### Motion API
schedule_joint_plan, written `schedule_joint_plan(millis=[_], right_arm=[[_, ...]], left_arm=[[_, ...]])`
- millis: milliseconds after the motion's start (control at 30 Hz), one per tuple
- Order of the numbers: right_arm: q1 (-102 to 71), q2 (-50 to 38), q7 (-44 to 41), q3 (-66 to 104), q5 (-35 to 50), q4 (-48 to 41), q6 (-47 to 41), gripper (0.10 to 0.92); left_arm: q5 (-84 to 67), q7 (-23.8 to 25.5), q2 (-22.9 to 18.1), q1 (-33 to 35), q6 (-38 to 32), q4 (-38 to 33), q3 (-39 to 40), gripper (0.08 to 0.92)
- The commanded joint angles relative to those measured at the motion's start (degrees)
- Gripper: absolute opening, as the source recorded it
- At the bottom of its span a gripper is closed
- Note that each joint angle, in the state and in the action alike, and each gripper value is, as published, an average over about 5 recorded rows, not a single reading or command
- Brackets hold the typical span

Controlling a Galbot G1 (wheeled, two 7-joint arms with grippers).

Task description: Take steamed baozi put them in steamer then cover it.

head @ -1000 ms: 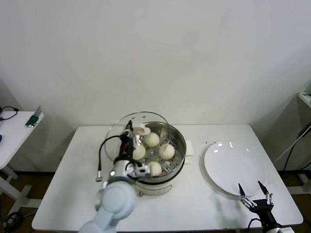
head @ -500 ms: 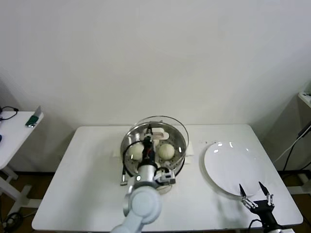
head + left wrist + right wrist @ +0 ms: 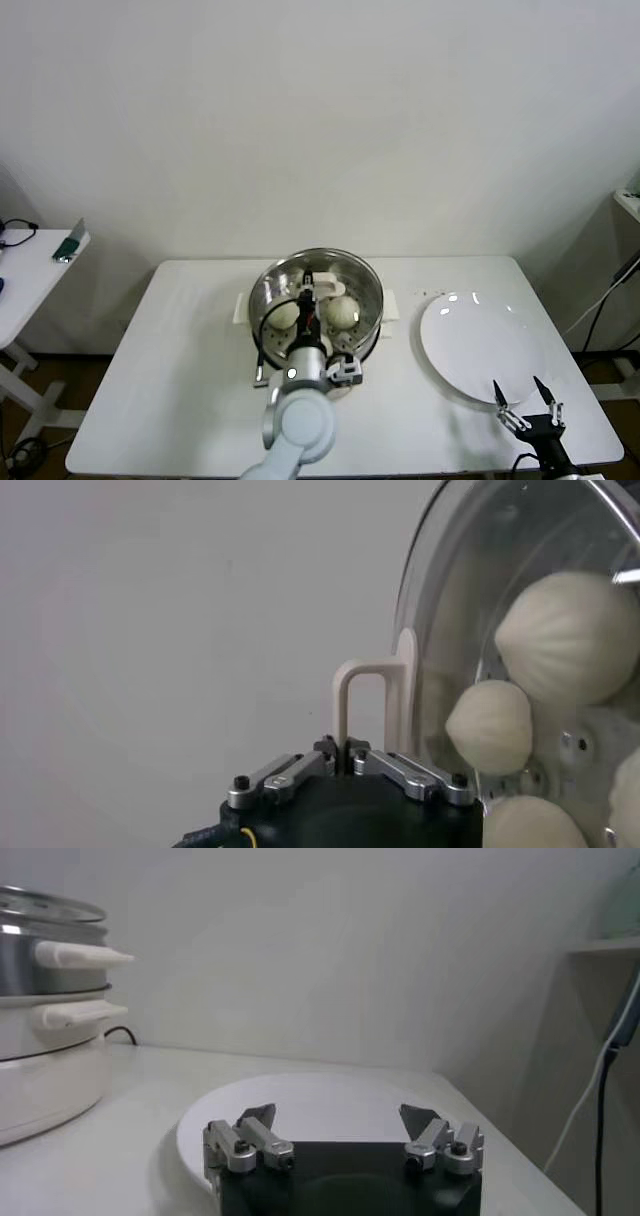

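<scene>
A plain white wall stands behind a white bench (image 3: 150, 380), and a small side table is seen off its left edge. The steamer (image 3: 366, 318) is set near the middle of the bench, toward the back edge. The cover (image 3: 352, 268) lies on the steamer's rim, and the steamed baozi (image 3: 343, 311) are seen through the glass on the perforated tray inside.

The left arm is reached forward from the front edge, its wrist held over the steamer's front side. The left gripper (image 3: 346, 748) is clamped on the cover's white bar handle (image 3: 365, 695), the fingers pressed against it from both sides. In the left wrist view three baozi and part of a fourth are visible beneath the glass.

An empty white plate (image 3: 480, 345) sits on the right part of the bench, just beside the steamer's side handle. The right gripper (image 3: 339, 1121) is held low at the front right corner, at the plate's near rim, with its fingers spread wide and nothing between them.
</scene>
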Motion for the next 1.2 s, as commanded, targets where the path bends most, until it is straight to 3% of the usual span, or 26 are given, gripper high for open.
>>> schedule_joint_plan(millis=[33, 433, 533, 933, 1033, 1200], right_arm=[[0.0, 0.0, 0.1, 0.1, 0.2, -0.2, 0.4, 0.823], [0.1, 0.4, 2.9, -0.4, 1.4, 0.0, -0.3, 0.823], [-0.2, 0.2, 4.8, -0.8, 3.3, 0.6, -0.2, 0.823], [-0.4, -0.4, 6.1, -1.7, 3.9, 1.6, -1.5, 0.823], [0.1, -0.1, 6.0, -1.8, 3.6, 1.8, -1.1, 0.823], [0.6, 0.0, 5.8, -2.3, 3.3, 1.8, 0.2, 0.823]], left_arm=[[1.1, -0.9, -0.7, 0.3, -0.1, 1.5, -0.1, 0.141], [0.6, -0.5, 0.6, 0.5, -0.5, 1.8, -0.4, 0.142], [0.0, -0.1, 1.3, 0.5, -0.6, 0.6, -0.4, 0.174], [-15.4, 3.2, 8.9, 2.8, 1.2, -12.1, 1.6, 0.51], [-22.0, -0.1, 10.5, 4.4, 1.3, -16.0, 1.9, 0.597], [-39.3, -10.9, 13.6, 8.4, -3.4, -21.1, -0.9, 0.744]])
